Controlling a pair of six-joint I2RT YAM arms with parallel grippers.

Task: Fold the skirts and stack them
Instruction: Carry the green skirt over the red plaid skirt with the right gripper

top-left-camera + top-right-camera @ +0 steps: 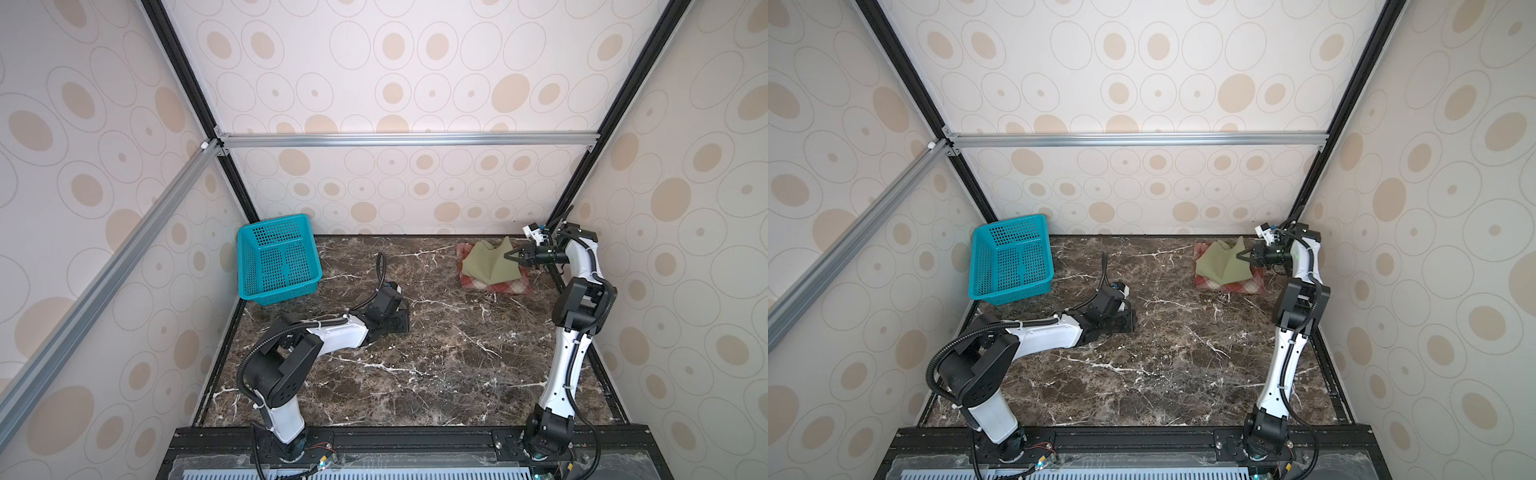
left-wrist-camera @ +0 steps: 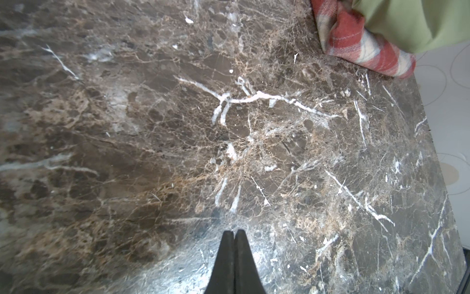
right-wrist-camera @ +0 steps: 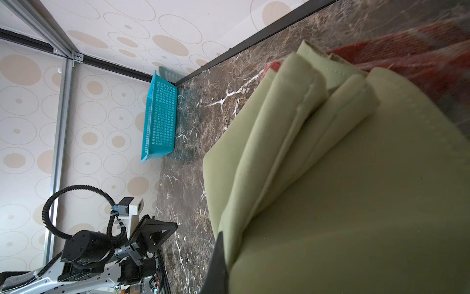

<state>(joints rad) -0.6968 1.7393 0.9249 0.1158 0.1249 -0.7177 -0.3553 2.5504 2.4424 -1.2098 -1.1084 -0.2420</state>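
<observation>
R end effector point(image 1: 512, 256) pinches raised edge of olive skirt point(image 1: 486, 266), prob. to fold it atop plaid skirt point(image 1: 513, 286) at far-right tabletop point(image 1: 432, 266) corner, while L end effector point(image 2: 234, 235) rests pressed together, empty, mid-tabletop.

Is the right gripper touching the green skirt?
Touching. In both top views the right gripper is shut on a raised fold of the green skirt.

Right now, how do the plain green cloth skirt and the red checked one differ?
The plain olive-green cloth skirt lies on top; the thick red-and-cream plaid skirt lies beneath it. The green one is rumpled, a corner pinched up by the right gripper; the plaid lies flat, ungripped. Both are cloth, in one stack.
</observation>
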